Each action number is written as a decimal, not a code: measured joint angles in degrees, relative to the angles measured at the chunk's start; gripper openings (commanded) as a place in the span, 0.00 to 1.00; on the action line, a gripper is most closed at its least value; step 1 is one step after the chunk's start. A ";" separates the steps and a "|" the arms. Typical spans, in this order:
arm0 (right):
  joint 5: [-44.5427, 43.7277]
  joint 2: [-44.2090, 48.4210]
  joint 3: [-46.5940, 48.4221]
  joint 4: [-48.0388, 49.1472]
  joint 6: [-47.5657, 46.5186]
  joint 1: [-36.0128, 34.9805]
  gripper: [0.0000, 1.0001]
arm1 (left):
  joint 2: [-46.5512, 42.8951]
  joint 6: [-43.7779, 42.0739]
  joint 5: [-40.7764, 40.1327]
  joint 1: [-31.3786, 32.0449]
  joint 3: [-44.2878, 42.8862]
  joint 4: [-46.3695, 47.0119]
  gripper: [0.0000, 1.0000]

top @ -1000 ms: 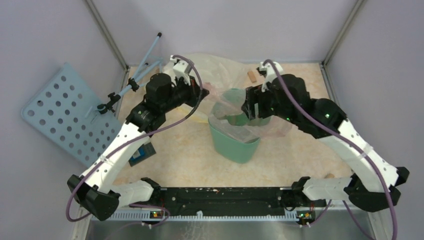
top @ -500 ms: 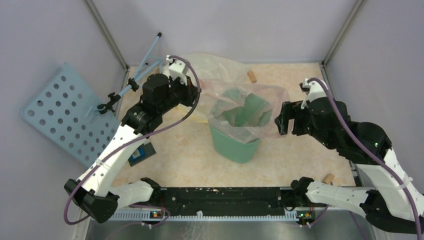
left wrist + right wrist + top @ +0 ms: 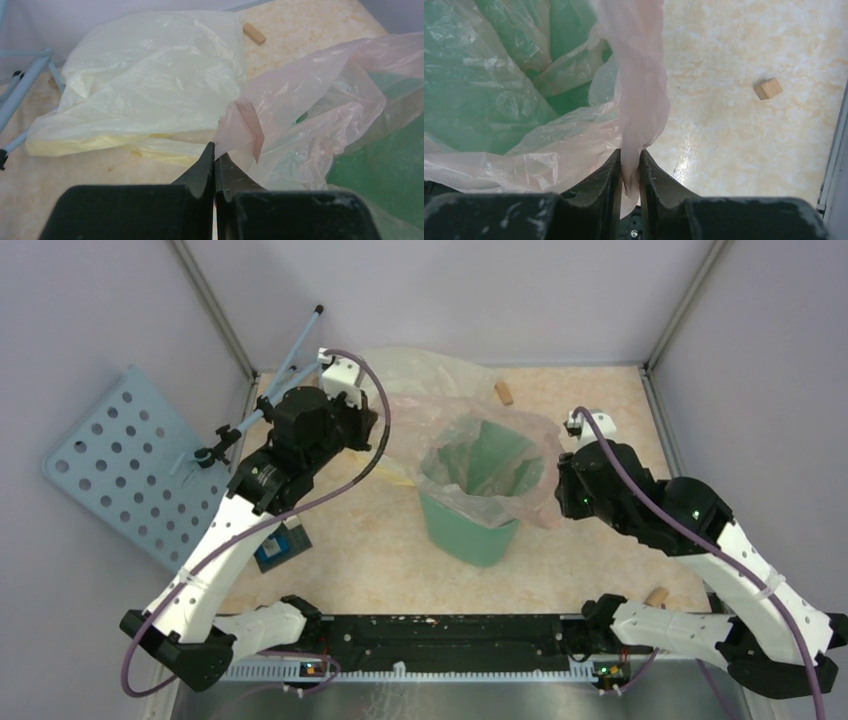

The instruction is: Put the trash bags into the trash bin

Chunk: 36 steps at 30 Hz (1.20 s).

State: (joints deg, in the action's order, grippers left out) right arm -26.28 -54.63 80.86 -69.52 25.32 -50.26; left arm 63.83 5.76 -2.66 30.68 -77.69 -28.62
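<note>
1. From where I stand the pale-pink trash bag [image 3: 536, 490] sits mid-frame in the overhead view; its body sags inside the mint-green trash bin [image 3: 470, 537], which stands upright on the desk [image 3: 360, 560], and its mouth spreads wide above the rim.
2. The left tool [image 3: 215, 151] is closed on a bunched corner of the pink film at the left side of the mouth; the jaws meet with almost no gap, and the plastic rises in a fold straight off their tips.
3. The right tool [image 3: 630, 162] is clamped on a twisted strand of the opposite edge, to the right of the bin in the overhead view; the film runs down between its two fingers.
4. Between the two grips the mouth is held open over the bin; the near edge seems to drape over the near rim, but I cannot tell whether the far edge is hooked over anything.
5. The larger pale-yellow bag [image 3: 150, 75] lies flat towards the upper centre of the overhead view, behind the bin and near the left tool; neither tool holds it.
6. I judge this to be the fitting step: the bag is in and its rim is not yet seated; the next move calls for both corners to go outward and down past the rim, evenly and gently, since such thin film could tear or drag the bin over; then both tools let go.
</note>
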 measured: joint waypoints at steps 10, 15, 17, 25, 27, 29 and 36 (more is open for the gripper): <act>-4.20 0.87 -6.19 -3.06 3.13 0.00 0.21 | -0.22 -2.32 -9.68 0.00 0.04 -6.36 0.00; -5.81 0.83 -10.47 -3.04 4.33 0.00 0.22 | 0.26 -2.27 -12.04 -0.04 3.04 -5.92 0.00; -6.45 0.83 -11.63 -2.84 4.57 0.00 0.22 | 0.85 -1.62 -12.22 -0.07 5.40 -5.25 0.00; -6.86 0.83 -15.50 2.54 4.92 0.68 0.23 | 4.59 4.02 -9.16 -0.57 14.97 -0.98 0.00; -6.49 0.83 -17.68 4.59 4.96 1.11 0.23 | 6.05 5.90 -7.13 -0.92 16.44 0.59 0.00; -5.51 0.83 -19.85 6.62 4.96 2.01 0.23 | 7.32 7.50 -5.33 -1.22 17.86 2.45 0.00; -2.91 0.81 -21.38 8.76 4.74 4.44 0.39 | 8.41 10.67 -1.20 -1.60 22.01 6.80 0.06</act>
State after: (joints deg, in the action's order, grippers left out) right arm -29.19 -53.82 59.48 -60.75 30.06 -45.82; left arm 72.25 16.43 -3.86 29.08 -55.68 -21.82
